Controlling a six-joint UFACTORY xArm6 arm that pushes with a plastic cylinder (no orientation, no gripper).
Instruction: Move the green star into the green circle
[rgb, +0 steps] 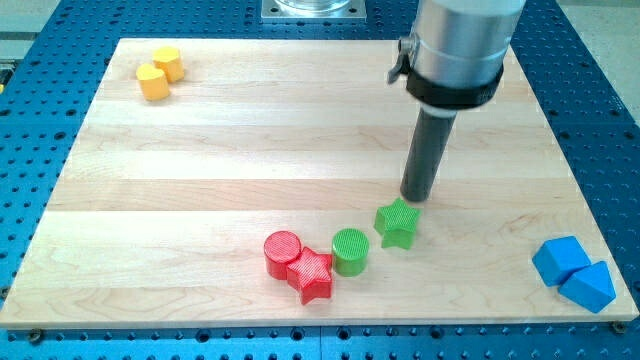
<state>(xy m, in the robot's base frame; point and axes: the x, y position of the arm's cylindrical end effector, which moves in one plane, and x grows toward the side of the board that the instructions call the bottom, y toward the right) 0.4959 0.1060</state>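
Observation:
The green star (398, 222) lies on the wooden board (200, 150), right of centre near the view's bottom. The green circle (350, 250), a round green block, sits just to its lower left with a small gap between them. My tip (415, 198) is at the star's upper right edge, touching or almost touching it. The dark rod rises from there to the arm's grey body at the view's top.
A red circle (282, 252) and a red star (312, 276) touch each other just left of the green circle. Two yellow blocks (158, 72) sit at the board's top left corner. Two blue blocks (573, 272) lie at the bottom right edge.

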